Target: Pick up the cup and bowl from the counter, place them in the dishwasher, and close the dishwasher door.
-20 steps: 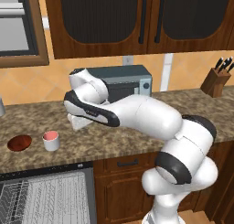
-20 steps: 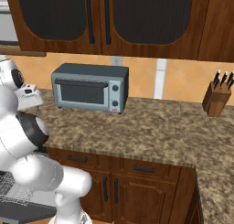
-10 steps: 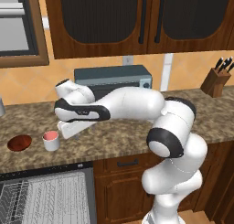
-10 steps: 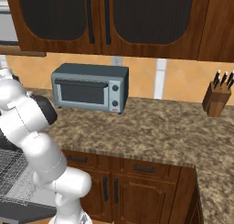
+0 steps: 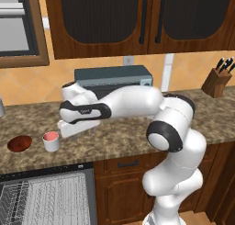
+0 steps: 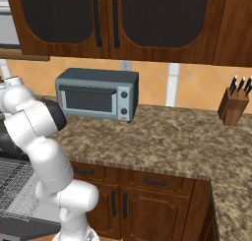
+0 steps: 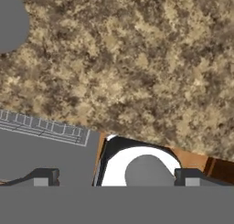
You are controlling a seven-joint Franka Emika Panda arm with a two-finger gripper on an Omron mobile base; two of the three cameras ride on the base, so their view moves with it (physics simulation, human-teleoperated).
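My gripper (image 7: 114,176) hangs low over the counter (image 7: 137,63), and in the hand view my two fingertips (image 7: 43,177) stand wide apart with nothing between them. In the left base view my hand sits just beside the cup (image 5: 51,141), which stands upright on the granite with the bowl (image 5: 19,143) near it on the far side. The dishwasher (image 5: 43,199) below shows its wire rack; I take its door for open, though I can't see the panel clearly.
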